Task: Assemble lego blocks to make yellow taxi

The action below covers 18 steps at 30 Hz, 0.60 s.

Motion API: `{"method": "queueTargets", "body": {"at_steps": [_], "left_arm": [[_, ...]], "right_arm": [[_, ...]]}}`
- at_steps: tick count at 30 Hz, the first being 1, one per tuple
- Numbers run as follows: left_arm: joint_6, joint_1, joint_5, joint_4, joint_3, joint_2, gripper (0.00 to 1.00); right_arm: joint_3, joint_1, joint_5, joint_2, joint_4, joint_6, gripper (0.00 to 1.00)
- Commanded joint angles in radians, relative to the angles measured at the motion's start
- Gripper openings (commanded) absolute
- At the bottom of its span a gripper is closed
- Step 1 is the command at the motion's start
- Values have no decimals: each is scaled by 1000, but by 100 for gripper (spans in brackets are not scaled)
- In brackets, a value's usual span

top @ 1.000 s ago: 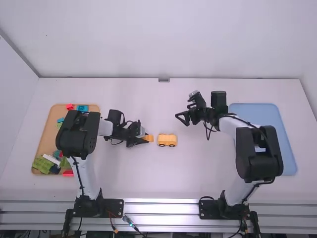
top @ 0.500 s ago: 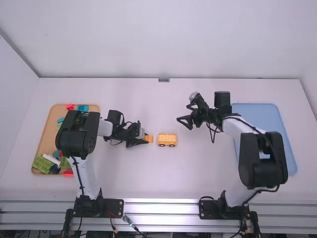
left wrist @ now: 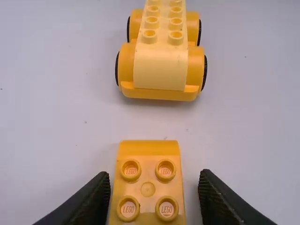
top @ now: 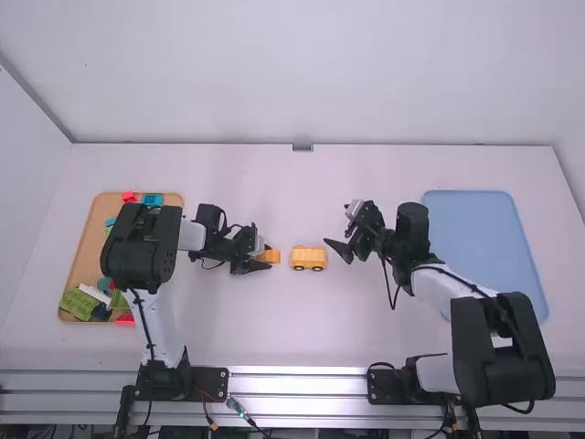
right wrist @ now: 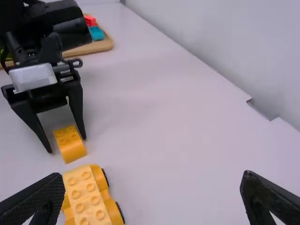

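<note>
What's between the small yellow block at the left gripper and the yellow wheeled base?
Bare table. The left wrist view shows a gap between block and wheeled base.

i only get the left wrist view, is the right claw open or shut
Observer: Open, the right claw has its fingers spread wide.
Operator: ok which side of the yellow lego car is it on
Observer: From the high view, it sits to the right of the yellow lego car.
Operator: any other bricks on the table
Observer: Yes, a green studded brick lies in the tan tray at the far left.
</note>
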Motion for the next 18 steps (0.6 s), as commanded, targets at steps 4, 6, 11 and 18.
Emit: {"method": "queueTargets", "body": {"at_steps": [4,6,11,18], "left_arm": [[7,11,-75,-18,1,23,46],[7,11,-85,-30,3,23,44],[-11,12,-127,-24,4,23,43],[-46,57,-97,-22,0,23,42]], "right_arm": [[-6,0,-3,69,24,35,99],[-6,0,-49,103,48,34,99],[-7,0,-133,131,73,-35,99],[-7,0,-121,131,56,-36,99]]}}
